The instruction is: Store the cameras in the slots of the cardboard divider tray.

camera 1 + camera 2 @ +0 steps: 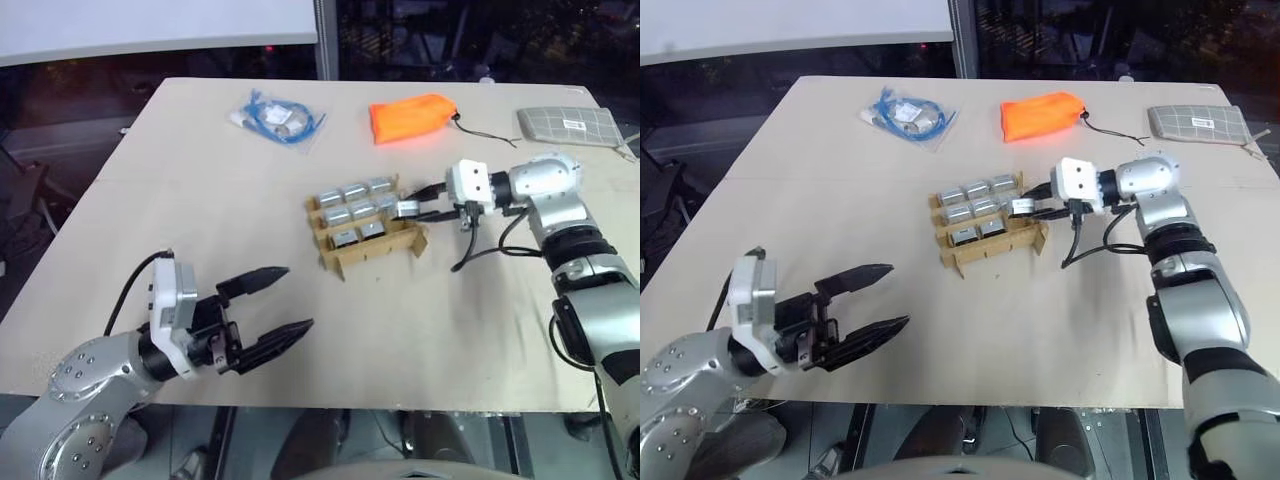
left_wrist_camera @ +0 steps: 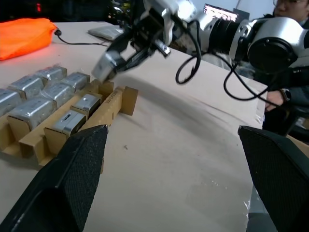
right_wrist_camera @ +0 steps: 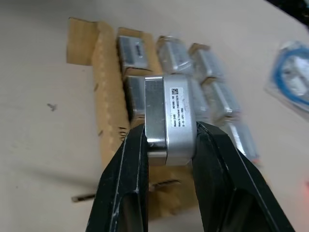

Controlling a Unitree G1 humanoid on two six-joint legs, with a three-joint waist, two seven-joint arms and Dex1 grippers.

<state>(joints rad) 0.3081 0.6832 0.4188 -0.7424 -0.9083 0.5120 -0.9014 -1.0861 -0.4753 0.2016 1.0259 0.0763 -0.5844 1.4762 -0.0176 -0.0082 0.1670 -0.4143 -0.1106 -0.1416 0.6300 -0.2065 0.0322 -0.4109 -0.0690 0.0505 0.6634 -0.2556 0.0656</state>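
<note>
Nearest the head camera, the left claw (image 1: 268, 310) hangs over the near part of the tabletop (image 1: 200, 200), its two black fingers spread wide and holding nothing. It sits well apart from the cardboard divider tray (image 1: 365, 235), which lies near the middle of the tabletop.

The right claw (image 1: 412, 208) reaches in from the right side and is clamped on a single camera (image 3: 169, 116). In the right wrist view that silver-grey block is pinched between the two black fingers (image 3: 219, 159), with a small printed label facing the lens. The held camera sits just above the tray's right end, close to the edge slots; whether it touches the cardboard cannot be told.

Inside the tray, several silver-grey cameras (image 1: 355, 210) stand in the slots, filling most of the grid. The row at the tray's nearest edge shows bare cardboard at its right end.

Farther back on the tabletop lie an orange fabric pouch (image 1: 410, 117) with a dark cord, a clear bag holding a coiled blue cable (image 1: 275, 115), and a grey checked pouch (image 1: 568, 124) at the far right corner.
</note>
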